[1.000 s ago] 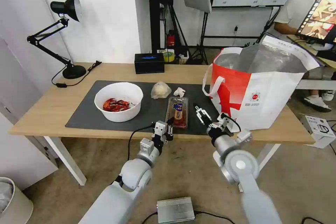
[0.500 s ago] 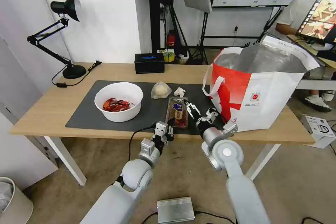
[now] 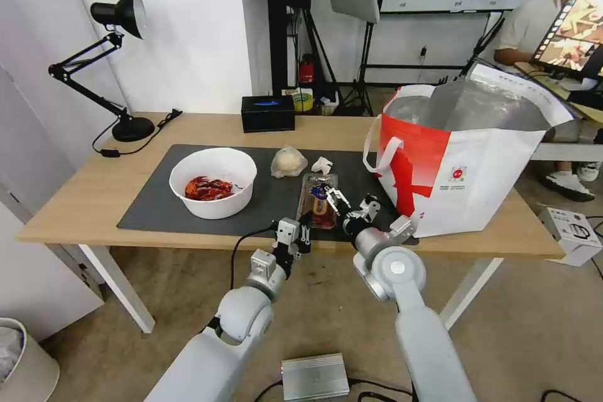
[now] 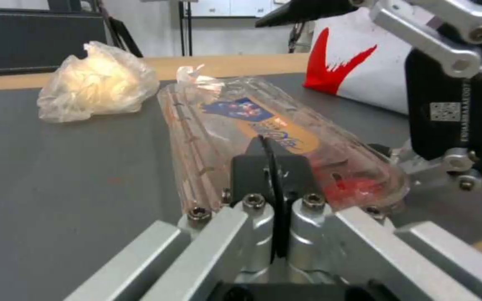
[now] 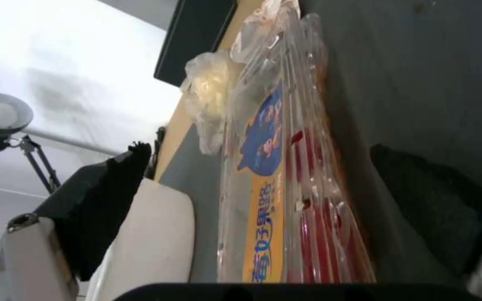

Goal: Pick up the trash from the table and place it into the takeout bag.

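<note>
Two grippers sit at the near edge of the long light-wood tabletop (image 3: 75,201). My right gripper (image 3: 335,198) has its jaws spread wide over the clear plastic clamshell tray with red bits (image 3: 317,200), seemingly not yet closed on it. My left gripper (image 3: 306,230), jaws pressed together, waits just near of the tray.

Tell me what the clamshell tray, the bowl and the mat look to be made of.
Clamshell tray: thin clear plastic, glossy; red bits and a printed label show through it. Bowl: smooth white, probably plastic or foam, though ceramic is possible. Mat: dark grey, matte and flat; likely felt or rubber.
</note>
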You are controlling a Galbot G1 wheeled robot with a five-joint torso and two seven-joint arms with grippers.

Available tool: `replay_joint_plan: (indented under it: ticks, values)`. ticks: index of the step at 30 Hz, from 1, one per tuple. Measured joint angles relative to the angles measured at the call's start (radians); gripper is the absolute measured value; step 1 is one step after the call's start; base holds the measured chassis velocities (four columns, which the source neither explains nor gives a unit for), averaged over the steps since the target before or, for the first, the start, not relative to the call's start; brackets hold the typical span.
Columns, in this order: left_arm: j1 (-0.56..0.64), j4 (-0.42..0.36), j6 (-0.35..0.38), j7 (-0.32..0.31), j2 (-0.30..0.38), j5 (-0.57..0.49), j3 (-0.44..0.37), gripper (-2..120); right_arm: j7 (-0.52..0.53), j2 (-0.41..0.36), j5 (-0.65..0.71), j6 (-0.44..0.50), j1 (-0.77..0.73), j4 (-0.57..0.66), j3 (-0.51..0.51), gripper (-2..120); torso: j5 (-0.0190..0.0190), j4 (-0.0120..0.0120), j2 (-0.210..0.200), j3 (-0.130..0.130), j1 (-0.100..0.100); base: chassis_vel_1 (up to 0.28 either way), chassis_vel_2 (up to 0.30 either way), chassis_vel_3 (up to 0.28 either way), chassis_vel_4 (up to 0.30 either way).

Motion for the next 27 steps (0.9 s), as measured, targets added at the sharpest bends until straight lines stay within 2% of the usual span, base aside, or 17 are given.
replay_joint_plan:
  ticks: [4,6,11,14,15,18,19,25,27]
  values:
    - [0.000,0.001,0.000,-0.001,-0.001,-0.006,0.000,0,0.009,0.005,-0.010,-0.011,0.003,-0.006,-0.002,92,-0.0001,-0.0002,0.000,0.000,0.000,0.000,0.000,0.000,0.000]
    - [0.001,0.001,0.000,-0.001,-0.002,-0.007,-0.001,0,0.010,0.011,-0.022,-0.013,0.003,-0.013,-0.003,81,0.0000,-0.0003,0.000,0.000,0.000,0.000,0.000,0.000,0.000]
    - [0.002,0.001,-0.001,-0.001,-0.002,-0.007,-0.002,0,0.011,0.016,-0.032,-0.014,0.002,-0.017,-0.005,69,0.0002,-0.0001,0.000,0.000,0.000,0.000,0.000,0.000,0.000]
    - [0.001,0.003,-0.003,-0.001,-0.003,-0.011,-0.004,0,0.015,0.024,-0.041,-0.016,0.002,-0.029,-0.005,51,0.0003,0.0001,0.000,0.000,0.000,0.000,0.000,0.000,0.000]
    - [0.001,0.003,-0.003,-0.001,-0.003,-0.011,-0.004,0,0.015,0.024,-0.041,-0.016,0.002,-0.029,-0.005,51,0.0003,0.0001,0.000,0.000,0.000,0.000,0.000,0.000,0.000]
    - [0.001,0.005,-0.003,-0.001,-0.005,-0.012,-0.004,0,0.016,0.025,-0.047,-0.016,0.000,-0.031,-0.006,37,0.0003,0.0002,0.000,0.000,0.000,0.000,0.000,0.000,0.000]
    - [0.001,0.005,-0.003,-0.001,-0.005,-0.012,-0.004,0,0.016,0.025,-0.047,-0.016,0.000,-0.031,-0.006,37,0.0003,0.0002,0.000,0.000,0.000,0.000,0.000,0.000,0.000]
    - [0.005,0.003,-0.003,-0.002,-0.006,-0.017,-0.011,0,0.016,0.024,-0.046,-0.016,-0.003,-0.031,-0.006,11,0.0003,0.0002,0.000,0.000,0.000,0.000,0.000,0.000,0.000]
    - [0.007,0.003,-0.003,-0.003,-0.006,-0.019,-0.013,0,0.016,0.024,-0.047,-0.015,-0.003,-0.030,-0.006,8,0.0002,0.0002,0.000,0.000,0.000,0.000,0.000,0.000,0.000]
